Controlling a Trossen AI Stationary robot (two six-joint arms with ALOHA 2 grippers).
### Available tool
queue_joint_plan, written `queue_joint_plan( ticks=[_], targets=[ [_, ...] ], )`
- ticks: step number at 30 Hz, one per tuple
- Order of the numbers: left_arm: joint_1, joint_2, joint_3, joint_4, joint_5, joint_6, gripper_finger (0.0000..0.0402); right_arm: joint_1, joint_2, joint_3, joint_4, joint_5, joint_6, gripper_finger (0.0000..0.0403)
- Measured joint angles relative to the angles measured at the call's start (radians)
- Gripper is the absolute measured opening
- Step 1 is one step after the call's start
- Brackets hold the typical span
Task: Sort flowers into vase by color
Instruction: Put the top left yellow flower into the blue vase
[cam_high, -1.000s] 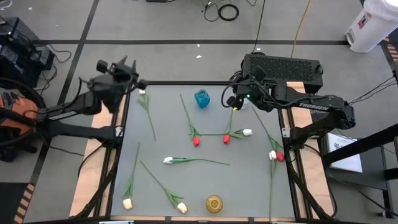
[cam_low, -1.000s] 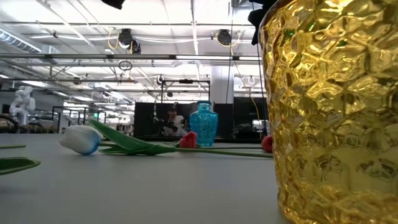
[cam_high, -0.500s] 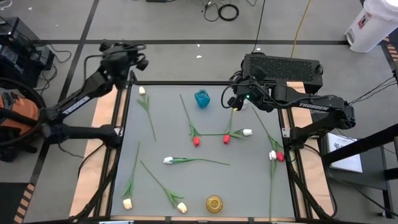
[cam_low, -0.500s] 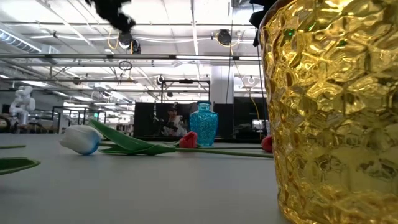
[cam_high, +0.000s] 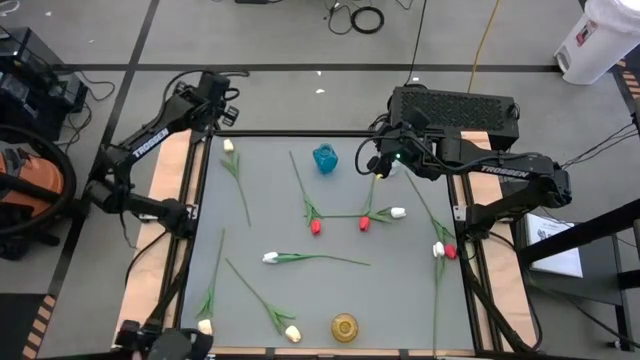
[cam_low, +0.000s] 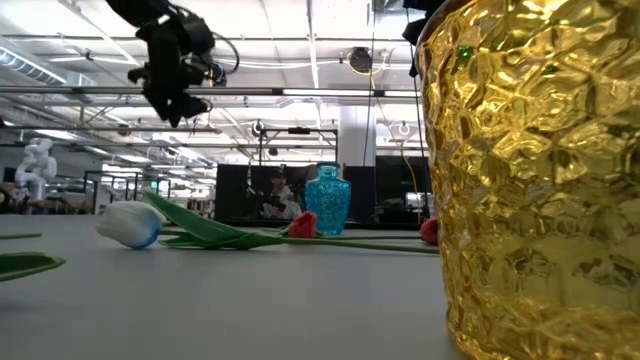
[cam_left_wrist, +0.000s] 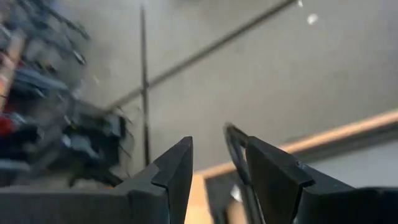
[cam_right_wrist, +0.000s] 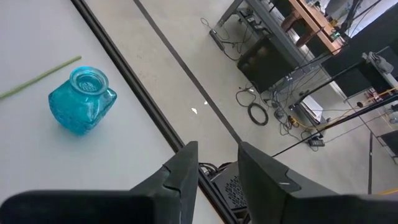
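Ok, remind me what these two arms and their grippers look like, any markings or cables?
Both arms are dark, near-black, with white TROSSEN lettering on a link. The left gripper and the right gripper each have two dark, wedge-shaped fingers. Black cables loop near the left arm's wrist, and a small green light glows on the right arm's wrist.
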Motion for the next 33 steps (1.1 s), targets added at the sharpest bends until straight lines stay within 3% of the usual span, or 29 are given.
queue_joint_plan(
  ticks=[9, 12, 17, 24, 33],
  targets=[
    [-0.001, 0.078, -0.001, -0.261, 0.235, -0.322, 0.0157, 0.000, 0.000, 0.000, -0.004, 0.000, 0.000, 0.0105],
    [-0.001, 0.098, -0.001, -0.290, 0.263, -0.364, 0.0157, 0.000, 0.000, 0.000, -0.004, 0.000, 0.000, 0.0105],
    [-0.001, 0.136, -0.002, -0.275, 0.274, -0.379, 0.0157, 0.000, 0.000, 0.000, -0.012, -0.005, 0.000, 0.0105],
    [0.000, 0.208, -0.002, -0.251, 0.377, -0.358, 0.0157, 0.000, 0.000, 0.000, -0.011, -0.081, -0.003, 0.0105],
    [0.000, 0.325, -0.039, -0.285, 0.377, -0.415, 0.0157, 0.000, 0.000, 0.000, -0.028, -0.079, 0.000, 0.0105]
  ],
)
